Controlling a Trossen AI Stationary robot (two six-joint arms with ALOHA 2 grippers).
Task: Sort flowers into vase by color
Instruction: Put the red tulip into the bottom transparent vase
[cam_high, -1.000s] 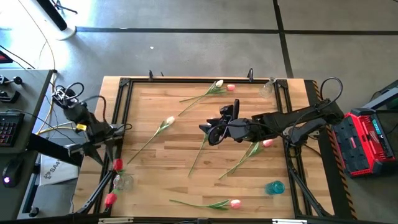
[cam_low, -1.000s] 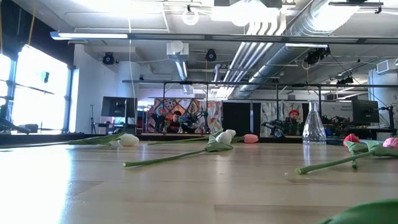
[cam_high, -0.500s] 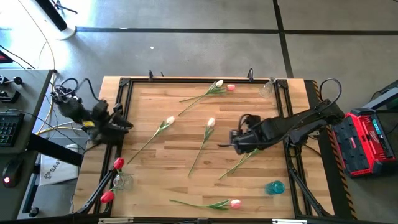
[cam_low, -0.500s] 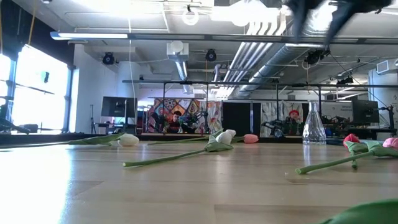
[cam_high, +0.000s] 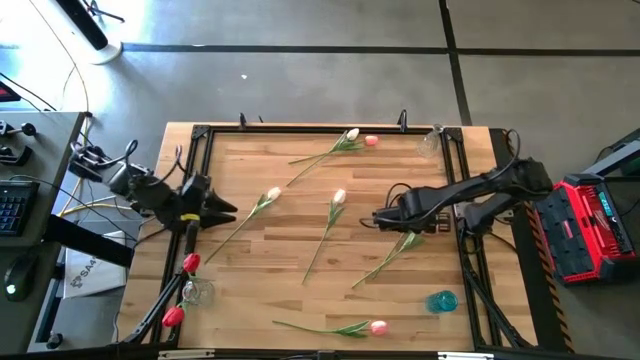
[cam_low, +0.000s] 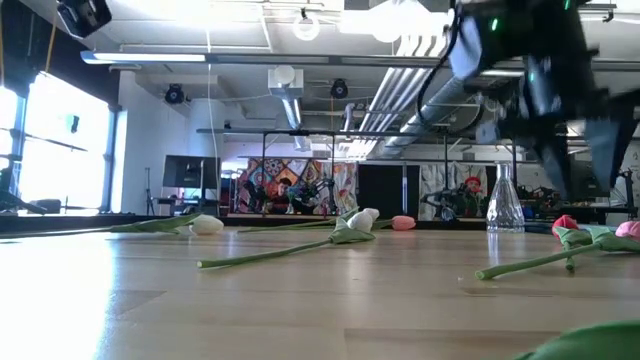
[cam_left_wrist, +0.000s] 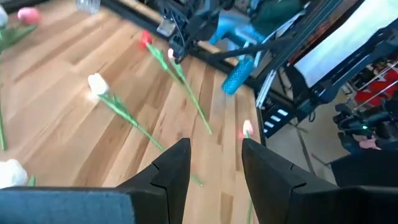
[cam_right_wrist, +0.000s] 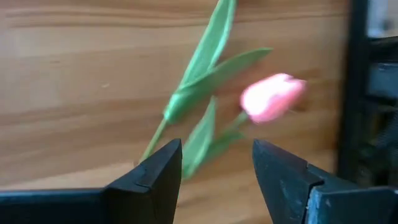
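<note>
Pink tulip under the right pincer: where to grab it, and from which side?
Grip the thin stem just below the leaves, not the pink bud. The pink tulip lies flat on the table, so coming straight down with the open right pincer, fingers across the stem, looks best.

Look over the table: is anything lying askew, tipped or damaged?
Yes. A clear vase stands upright at the far right corner. Tulips, like the pink one at the near edge, lie scattered. No damage visible.
</note>
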